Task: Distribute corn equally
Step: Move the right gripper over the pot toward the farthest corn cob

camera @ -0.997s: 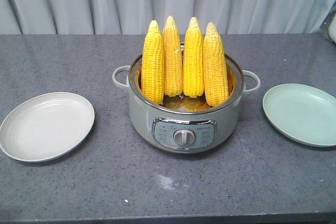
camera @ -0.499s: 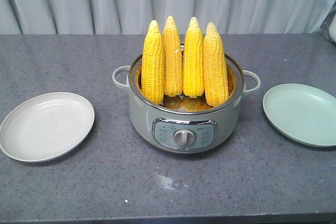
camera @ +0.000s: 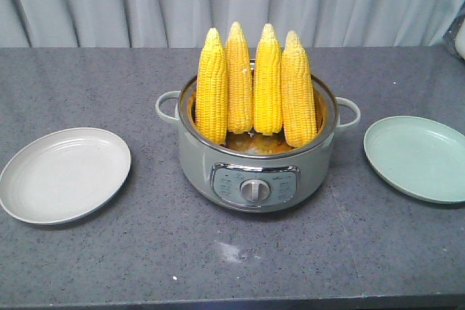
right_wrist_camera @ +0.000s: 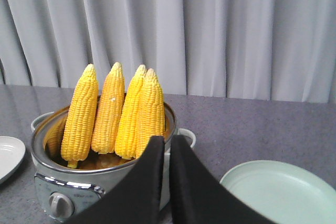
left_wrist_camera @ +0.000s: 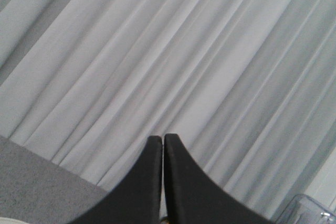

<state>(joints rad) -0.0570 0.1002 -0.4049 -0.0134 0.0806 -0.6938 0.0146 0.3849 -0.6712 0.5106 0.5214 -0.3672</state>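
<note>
Several corn [camera: 254,88] cobs stand upright, tips up, in a pale green electric pot [camera: 254,172] at the table's middle; the right wrist view shows the corn [right_wrist_camera: 113,111] in the pot [right_wrist_camera: 58,187] too. A pale plate [camera: 64,174] lies to the pot's left and a green plate [camera: 418,157] to its right, both bare. My right gripper [right_wrist_camera: 167,139] is slightly open with nothing in it, held back from the pot, beside the green plate [right_wrist_camera: 283,190]. My left gripper [left_wrist_camera: 163,138] is shut and faces the curtain. Neither gripper appears in the front view.
A grey curtain [camera: 232,1] hangs behind the dark speckled table [camera: 232,252]. A clear container's corner [left_wrist_camera: 310,213] shows at the left wrist view's lower right. A pale object's edge [camera: 459,38] sits at the table's far right.
</note>
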